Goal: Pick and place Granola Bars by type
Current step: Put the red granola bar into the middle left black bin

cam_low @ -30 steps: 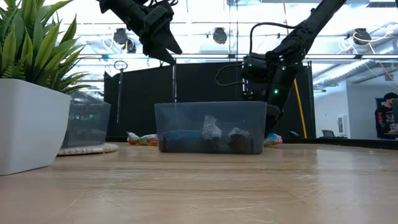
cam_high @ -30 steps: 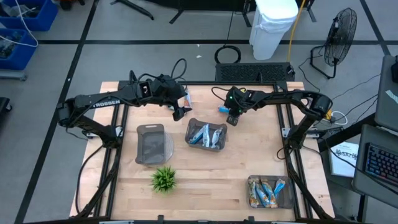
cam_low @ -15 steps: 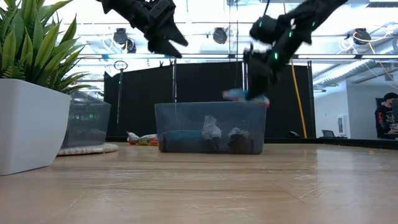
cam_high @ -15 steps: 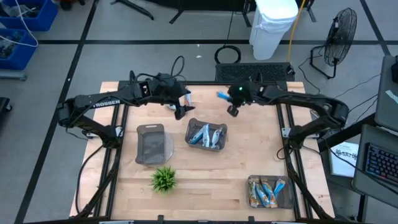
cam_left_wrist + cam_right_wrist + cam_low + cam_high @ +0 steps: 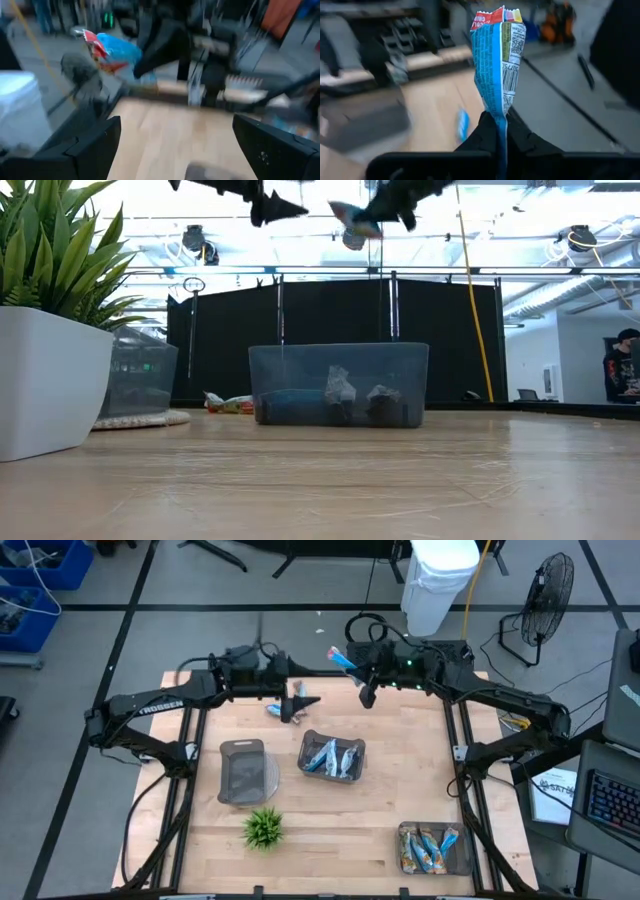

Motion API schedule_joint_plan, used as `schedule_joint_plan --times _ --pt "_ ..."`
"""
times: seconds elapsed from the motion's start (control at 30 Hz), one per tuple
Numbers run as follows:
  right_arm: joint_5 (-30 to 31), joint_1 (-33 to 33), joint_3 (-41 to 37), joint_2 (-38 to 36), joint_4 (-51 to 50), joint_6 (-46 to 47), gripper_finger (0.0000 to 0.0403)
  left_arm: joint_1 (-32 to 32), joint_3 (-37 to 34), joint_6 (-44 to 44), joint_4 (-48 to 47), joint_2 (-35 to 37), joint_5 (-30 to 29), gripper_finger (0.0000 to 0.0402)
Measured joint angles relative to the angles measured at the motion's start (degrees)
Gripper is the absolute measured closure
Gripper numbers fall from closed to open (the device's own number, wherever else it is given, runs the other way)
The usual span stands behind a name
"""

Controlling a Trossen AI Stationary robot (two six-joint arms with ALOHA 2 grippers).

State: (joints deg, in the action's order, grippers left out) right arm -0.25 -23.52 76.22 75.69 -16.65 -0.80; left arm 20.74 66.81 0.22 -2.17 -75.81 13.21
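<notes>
**Right claw has a blue bar in the air, far edge of tabletop**

High view: right claw [image 5: 362, 680] is up over the far edge of the tabletop [image 5: 330, 830], pinched on a blue bar [image 5: 341, 659] that sticks out beyond its tip. Left claw [image 5: 298, 705] hangs high over a loose bar [image 5: 274, 709] lying on the wood; whether its fingers are apart can't be told here. Middle tray [image 5: 332, 757] holds several blue bars, the near-right tray [image 5: 433, 848] holds blue-and-orange ones, the left tray [image 5: 243, 771] looks empty. Plant [image 5: 263, 828] stands near the front.

Low view: both arms are near the top edge, well above the middle tray [image 5: 338, 385]; the held bar [image 5: 349, 216] hangs at the right claw [image 5: 385, 210].

Left wrist view: left claw's fingers [image 5: 85, 145] are spread wide, nothing between them. The held bar [image 5: 112, 52] shows on the other arm.

Right wrist view: fingers [image 5: 490, 132] are clamped on the bar's [image 5: 496, 60] lower end only — most of the wrapper stands free.

Risk, as a judgement: an end-only pinch on slick foil could slip or swing in a fast move, dropping the bar off the tabletop or into the wrong tray. The claws are close — a collision is possible.
</notes>
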Motion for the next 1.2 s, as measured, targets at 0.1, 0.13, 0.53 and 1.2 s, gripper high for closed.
schedule_joint_plan --times 0.1,0.13,0.53,1.2 --pt "-0.44 2.38 2.7 0.97 3.16 -0.3 0.0402 0.03 0.02 -1.76 3.94 1.46 0.48 0.0014" --pt "-1.11 3.04 3.49 1.31 4.34 -0.27 0.0402 0.03 0.02 -2.23 4.86 1.9 0.48 0.0014" --pt "-2.91 10.95 5.08 6.08 17.82 0.57 0.0403 -0.32 0.02 -5.9 12.39 2.91 1.84 0.0014" --pt "-2.9 12.38 5.06 7.93 18.73 3.13 0.0403 -2.51 0.02 -10.91 12.95 2.89 3.91 0.0149"
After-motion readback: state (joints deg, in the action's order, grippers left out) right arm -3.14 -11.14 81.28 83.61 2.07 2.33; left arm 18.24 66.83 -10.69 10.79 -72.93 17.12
